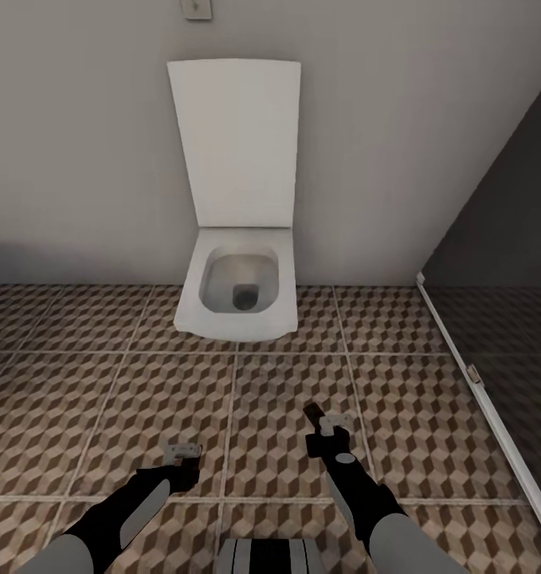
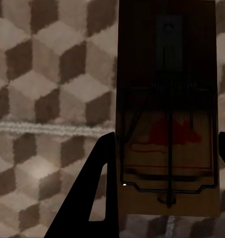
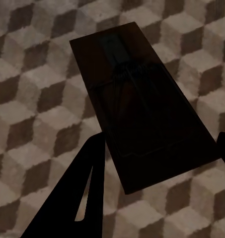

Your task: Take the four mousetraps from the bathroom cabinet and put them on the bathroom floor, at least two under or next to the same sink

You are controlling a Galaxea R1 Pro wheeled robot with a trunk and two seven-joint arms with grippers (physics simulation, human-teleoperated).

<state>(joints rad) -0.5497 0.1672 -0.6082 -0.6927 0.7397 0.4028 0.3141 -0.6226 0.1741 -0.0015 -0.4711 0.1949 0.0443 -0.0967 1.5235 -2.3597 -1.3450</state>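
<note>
Both fingers [image 2: 164,163] [image 3: 157,163] grip mousetraps [image 2: 167,114] [image 3: 142,99] abv floor [image 1: 429,414].

Head view light: even and soft, no source seen; the wall [image 1: 79,143] is lit flat grey.
Head view shadows: a faint dark band is cast along the wall's foot at left; the bowl of the toilet [image 1: 238,279] is shaded inside.
Right side: the dark panel [image 1: 501,263] is rendered dim, with little detail.
Distortion: none clear; floor [image 1: 103,399] grout lines are straight.
Left wrist view: dim and soft; the mousetrap [image 2: 167,124] is shaded darkest at its upper end, its red mark still readable.
Right wrist view: the trap [image 3: 142,109] is almost black, wire barely made out; tiles are blurred.
</note>
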